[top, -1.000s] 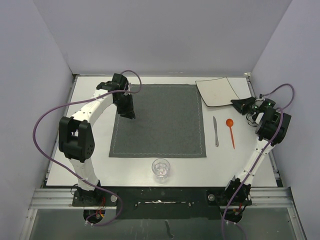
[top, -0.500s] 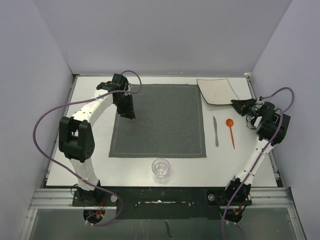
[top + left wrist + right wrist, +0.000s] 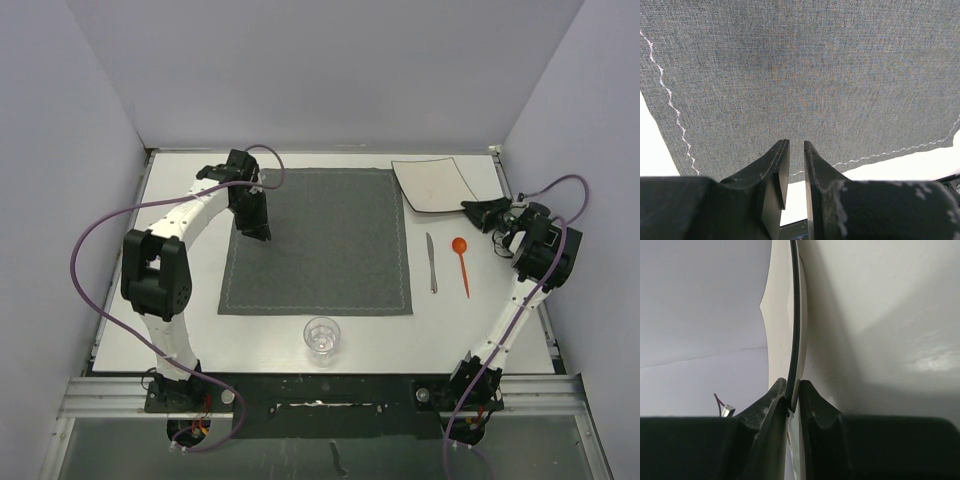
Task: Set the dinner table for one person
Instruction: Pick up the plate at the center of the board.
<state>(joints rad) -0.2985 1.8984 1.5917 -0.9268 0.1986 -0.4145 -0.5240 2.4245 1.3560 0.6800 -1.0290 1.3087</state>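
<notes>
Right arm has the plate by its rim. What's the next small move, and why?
Probably swing the plate left, toward the middle of the placemat. The right gripper is shut on its rim at the far right, the placemat's middle is bare, and the knife and spoon already lie beside it.

Left gripper (image 3: 796,143) ajar, right gripper (image 3: 792,384) clamped

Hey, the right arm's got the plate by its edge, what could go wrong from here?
1. The right gripper pinches only the thin rim of the plate, which may slip or tip in transit.
2. The knife and orange spoon lie just nearer than the plate; a low swing toward the placemat might knock them.
3. The left gripper is over the placemat's left side; the plate could bump it if set too far left.
</notes>
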